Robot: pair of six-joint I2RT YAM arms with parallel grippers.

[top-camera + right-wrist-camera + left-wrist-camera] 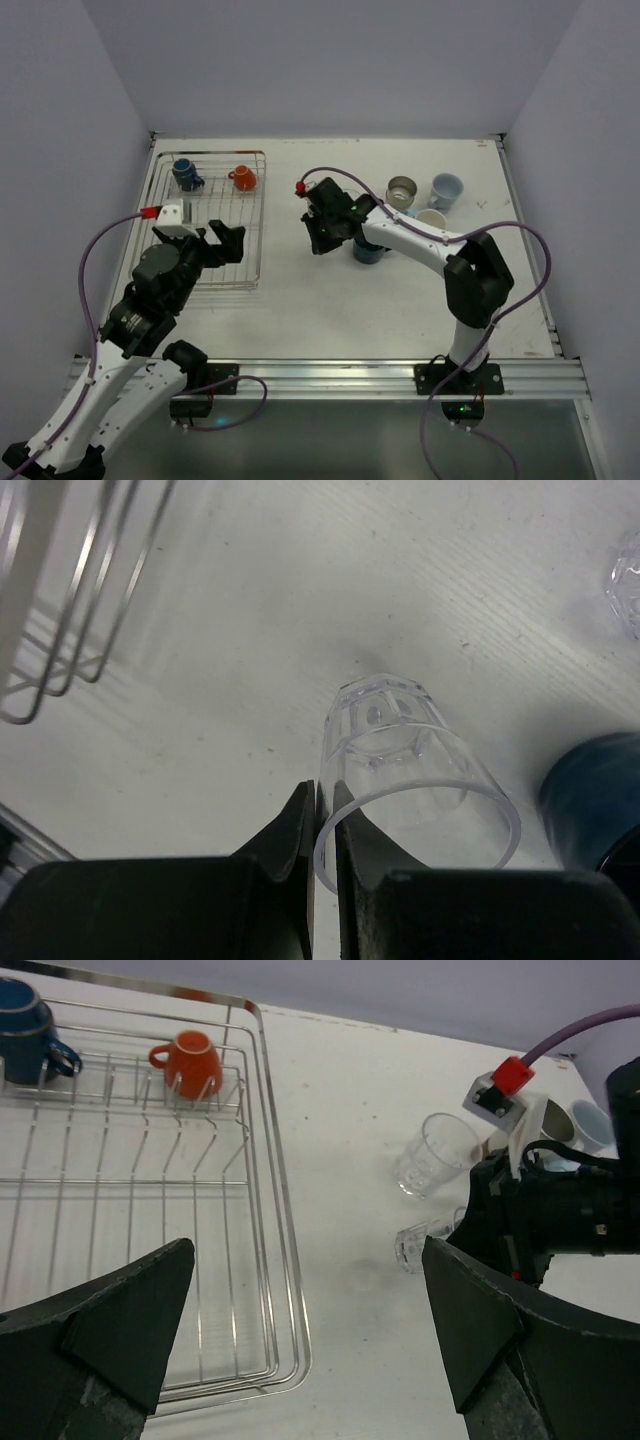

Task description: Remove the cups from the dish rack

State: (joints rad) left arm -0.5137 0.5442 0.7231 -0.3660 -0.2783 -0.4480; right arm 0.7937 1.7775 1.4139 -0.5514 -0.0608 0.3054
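The silver wire dish rack (255, 232) lies at the left and holds a dark blue mug (186, 175) and an orange-red mug (243, 178) at its far end. Both mugs also show in the left wrist view, the blue one (25, 1025) and the orange one (190, 1060). My right gripper (322, 235) is to the right of the rack. It is shut on the rim of a clear glass (400, 750), which is tilted with its base low over the table. My left gripper (222, 245) is open and empty over the rack's near right corner (290, 1360).
On the table to the right stand a grey metallic cup (401, 190), a light blue cup (447, 190), a cream cup (432, 218) and a dark blue cup (368, 250). A second clear glass (435, 1155) stands by my right gripper. White walls enclose the table.
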